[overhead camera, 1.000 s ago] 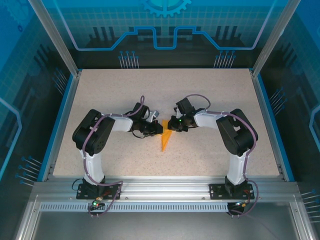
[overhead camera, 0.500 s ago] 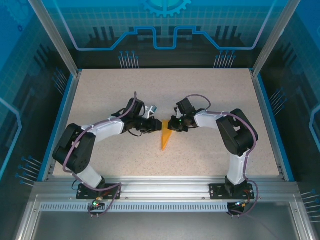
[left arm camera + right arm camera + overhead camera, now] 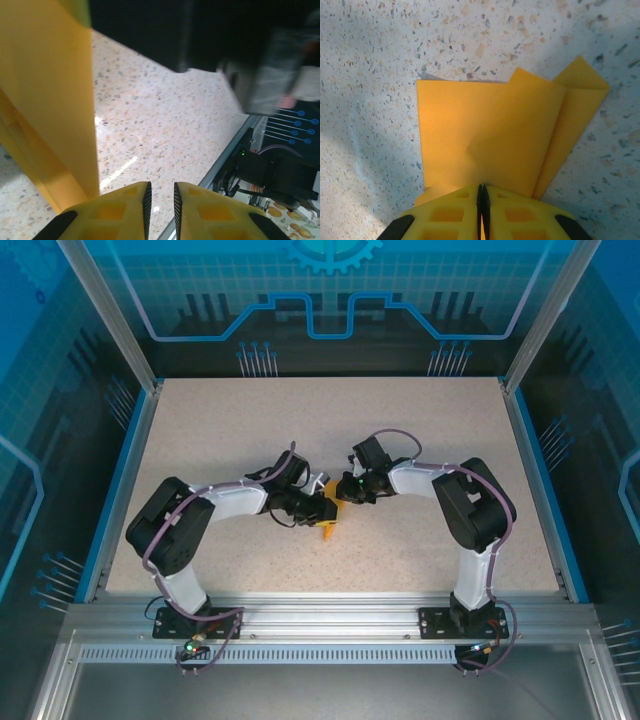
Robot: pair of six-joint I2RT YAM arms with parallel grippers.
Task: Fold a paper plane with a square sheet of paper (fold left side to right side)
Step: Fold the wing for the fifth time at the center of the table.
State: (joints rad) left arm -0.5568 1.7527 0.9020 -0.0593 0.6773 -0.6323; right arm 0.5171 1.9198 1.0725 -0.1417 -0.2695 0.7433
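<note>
The orange paper, folded into a narrow pointed shape, lies at the middle of the table with its tip pointing toward the near edge. In the right wrist view its layered flaps spread out ahead of my right gripper, which is shut on the paper's near edge. From above, the right gripper sits at the paper's far end. My left gripper hangs over the paper's middle and hides it. The left gripper has its jaws a little apart with nothing between them, and the paper rises to its left.
The speckled table has a blue rim on both sides and an aluminium rail along the near edge. The right arm's dark wrist looms close above the left gripper. Glass walls surround the cell.
The left arm drew back to the left, then swung in over the paper's middle, and its jaws parted slightly. The right gripper kept its hold in place.
</note>
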